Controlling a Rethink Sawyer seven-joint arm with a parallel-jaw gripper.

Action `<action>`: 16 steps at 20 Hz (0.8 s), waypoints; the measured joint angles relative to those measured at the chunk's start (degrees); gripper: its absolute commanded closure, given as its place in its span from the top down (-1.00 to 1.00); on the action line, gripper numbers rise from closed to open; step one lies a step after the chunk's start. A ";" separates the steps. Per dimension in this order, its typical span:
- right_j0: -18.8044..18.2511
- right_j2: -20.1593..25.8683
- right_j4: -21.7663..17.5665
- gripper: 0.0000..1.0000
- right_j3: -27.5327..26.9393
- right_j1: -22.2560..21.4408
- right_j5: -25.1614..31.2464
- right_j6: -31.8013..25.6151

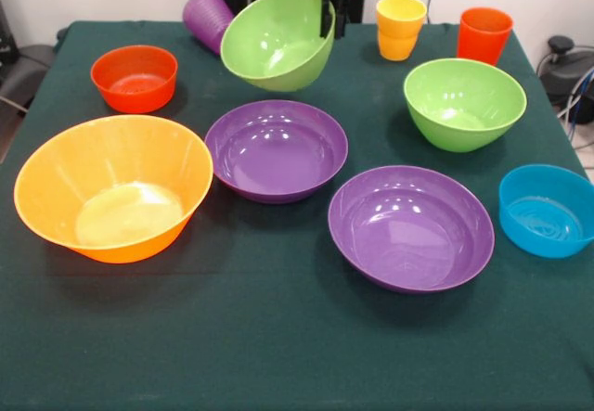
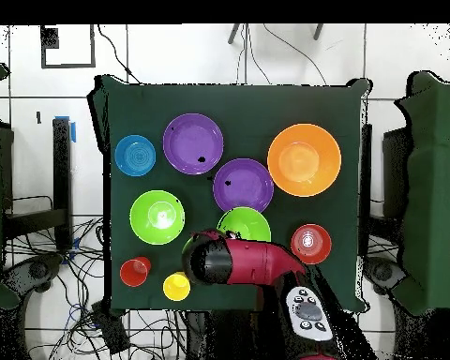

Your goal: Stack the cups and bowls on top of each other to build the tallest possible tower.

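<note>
I count seven bowls: two purple (image 1: pixel 276 149) (image 1: pixel 411 226) side by side mid-bench (image 1: pixel 278 337), two green, one big orange bowl (image 1: pixel 113 186), one small red bowl (image 1: pixel 135 78) and one small blue bowl (image 1: pixel 547 210), none stacked on another. My claw (image 1: pixel 327 17) grips the rim of one green bowl (image 1: pixel 277 40), holding it tilted in the air above the far side, while the other green bowl (image 1: pixel 464 102) sits on the cloth. I see three cup spots at the back: a purple cup (image 1: pixel 206 19) lying on its side, a yellow cup stack (image 1: pixel 400 27) and an orange-red cup (image 1: pixel 484 34) upright.
</note>
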 measured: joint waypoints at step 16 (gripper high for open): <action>-0.07 0.84 3.11 -1.00 -0.18 -5.46 6.52 0.00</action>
